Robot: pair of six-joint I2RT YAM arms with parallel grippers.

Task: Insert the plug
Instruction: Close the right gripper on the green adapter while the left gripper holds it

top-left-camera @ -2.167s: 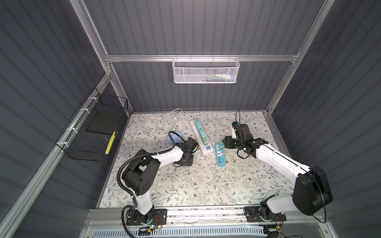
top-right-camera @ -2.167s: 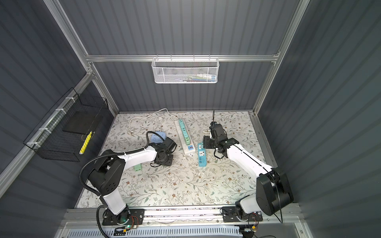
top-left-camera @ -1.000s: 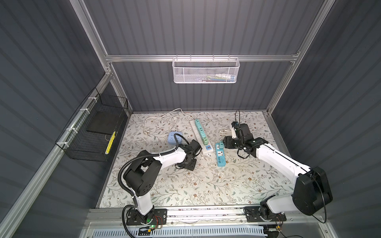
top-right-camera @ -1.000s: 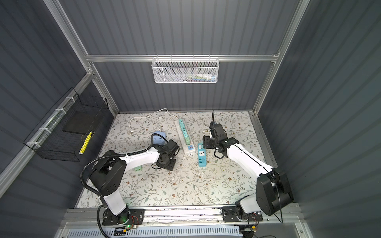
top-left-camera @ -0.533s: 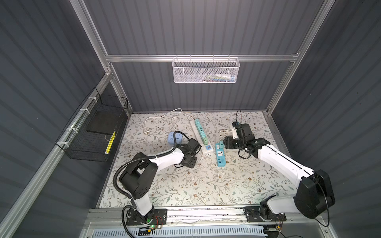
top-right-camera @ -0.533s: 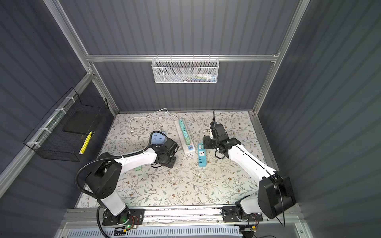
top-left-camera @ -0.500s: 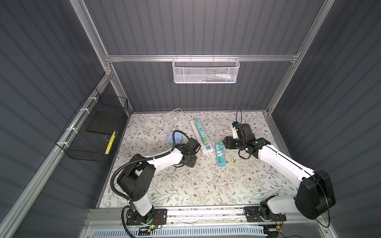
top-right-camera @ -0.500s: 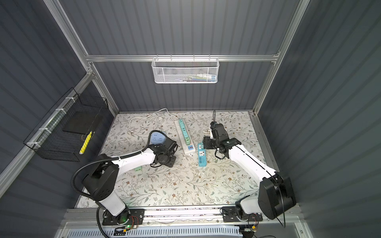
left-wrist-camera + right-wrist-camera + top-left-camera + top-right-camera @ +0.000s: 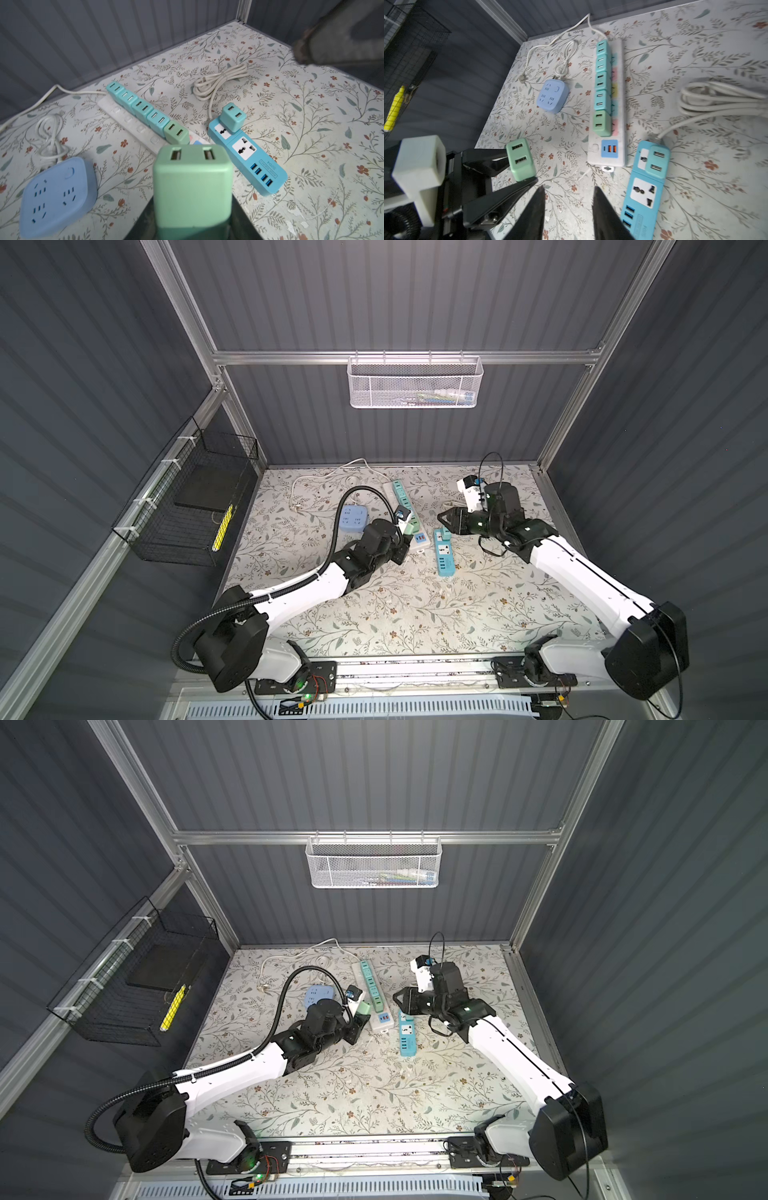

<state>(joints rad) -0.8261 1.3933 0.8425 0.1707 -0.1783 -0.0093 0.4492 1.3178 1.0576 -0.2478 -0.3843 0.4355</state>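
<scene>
The plug (image 9: 192, 187), a pale green cube with two USB slots, sits between the fingers of my left gripper (image 9: 192, 207), which is shut on it; it also shows in the right wrist view (image 9: 520, 161) and in both top views (image 9: 409, 526) (image 9: 365, 1008). It hangs just left of the white power strip (image 9: 419, 542). The blue power strip (image 9: 268, 178) (image 9: 645, 207) lies to the right, with a teal plug (image 9: 232, 118) in its far socket and a bare socket (image 9: 643, 191) beside it. My right gripper (image 9: 568, 188) (image 9: 442, 520) hovers open and empty by the blue strip's far end.
The white strip (image 9: 623, 104) carries several teal plugs and one green one (image 9: 600, 122). A rounded blue socket block (image 9: 354, 517) lies at the left, a coiled white cable (image 9: 220, 83) behind the blue strip. A black wire basket (image 9: 187, 506) hangs on the left wall, a white one (image 9: 415, 383) on the back wall.
My left gripper has closed on the green plug and shifted slightly toward the strips. The right gripper's jaws have narrowed; that arm has risen and turned.
</scene>
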